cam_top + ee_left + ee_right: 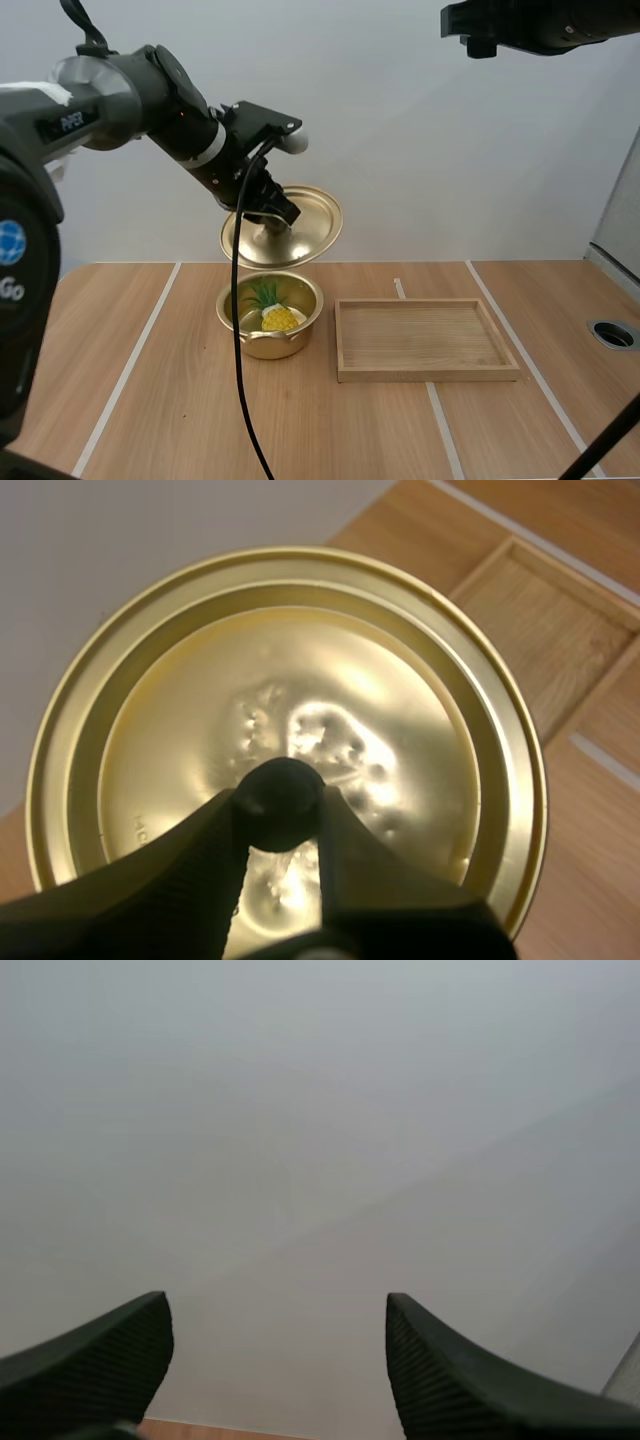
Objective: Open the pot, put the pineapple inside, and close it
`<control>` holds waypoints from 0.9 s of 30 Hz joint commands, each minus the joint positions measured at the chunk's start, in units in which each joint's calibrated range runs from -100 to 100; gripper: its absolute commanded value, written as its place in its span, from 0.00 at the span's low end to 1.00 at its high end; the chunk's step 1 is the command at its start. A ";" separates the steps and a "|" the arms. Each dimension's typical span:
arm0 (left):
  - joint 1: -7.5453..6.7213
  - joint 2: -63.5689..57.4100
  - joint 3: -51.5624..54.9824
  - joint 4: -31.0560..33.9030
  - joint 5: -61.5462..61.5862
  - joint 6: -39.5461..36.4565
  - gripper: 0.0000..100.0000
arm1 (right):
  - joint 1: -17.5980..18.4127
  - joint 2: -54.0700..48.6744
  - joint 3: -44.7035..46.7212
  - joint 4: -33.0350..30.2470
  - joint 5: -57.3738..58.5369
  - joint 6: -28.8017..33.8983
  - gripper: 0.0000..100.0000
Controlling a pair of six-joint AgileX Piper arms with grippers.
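I'm putting the lid on the pot. It sits open on the table (150, 400), and the wooden tray (428, 374) lies just to its right, flat and bare. The pot (262, 345) stands upright with its mouth clear, which matters most for closing it.

The lid (300, 215) hangs in the air directly above the pot and slightly behind it. It is well clear of the rim and tipped steeply, so its top face turns toward my left arm instead of the ceiling.

The pineapple (278, 316) is already inside the pot, leaves toward the back wall. I judge only the closing is left.

My left gripper (285, 800) is pinching the lid's black knob (283, 792) between its tips. My right gripper (278, 1330) is high above the pot and off to its right, fingers spread with nothing between them.

The pot therefore lies straight down and a touch forward of the lid. I'd level the lid first, then lower it.
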 commanded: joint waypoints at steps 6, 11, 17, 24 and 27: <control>0.07 9.32 0.06 -0.04 1.44 1.81 0.00 | -0.22 -0.43 -0.22 -0.35 0.88 -0.26 1.00; 0.07 13.89 0.06 3.69 1.44 1.81 0.00 | -0.22 -0.43 -0.22 -0.35 0.88 -0.26 1.00; 0.07 16.19 0.06 4.65 -3.03 1.81 0.00 | -0.22 -0.43 -0.22 -0.35 0.29 -0.26 1.00; 0.07 16.45 0.06 5.97 -7.71 1.81 0.00 | -0.22 -0.43 -0.22 -0.35 0.29 -0.26 1.00; 0.07 17.26 0.06 7.35 -7.24 1.81 0.00 | -0.22 -0.43 -0.22 -0.35 0.29 -0.26 1.00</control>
